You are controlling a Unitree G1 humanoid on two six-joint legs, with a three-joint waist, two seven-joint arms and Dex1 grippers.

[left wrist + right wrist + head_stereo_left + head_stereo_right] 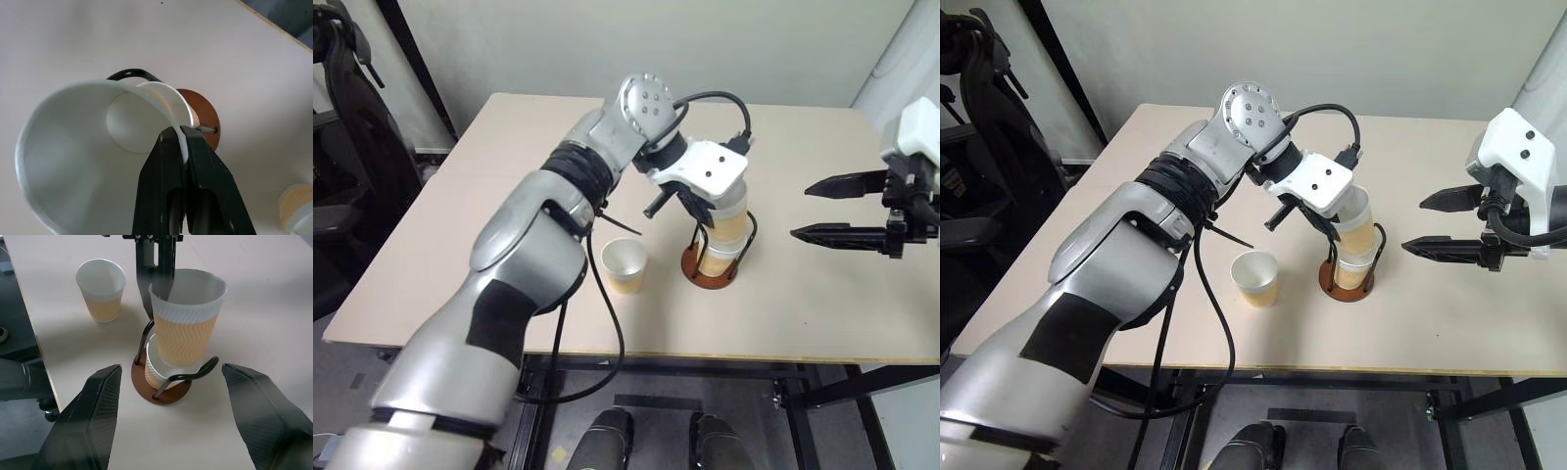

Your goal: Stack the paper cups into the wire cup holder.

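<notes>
Cups in three places: one paper cup sits nested at the bottom of the wire cup holder [161,390], a second cup [187,323] hangs above it, its lower end partly down inside the first, and a third cup [625,266] stands upright by itself on the tan table [489,196], just left of the holder in the head views. The holder, a reddish-brown disc with thin black wire loops rising around the cups, lies near the centre of the head frames, a little toward the lower middle of the table. The left gripper [180,139] reaches in from the upper left and its two black fingers are pinched tight on the white rim of the upper cup, one finger inside the wall and one outside. In the left wrist view the cup's open white mouth faces the camera, with the lower cup's rim [168,98] and the brown disc showing past it. The right gripper [847,210] hovers at the right edge of the head frames, well apart from the holder, its two fingers spread wide and holding nothing; in its own wrist view the fingers frame the holder and the stacked cups between them.
</notes>
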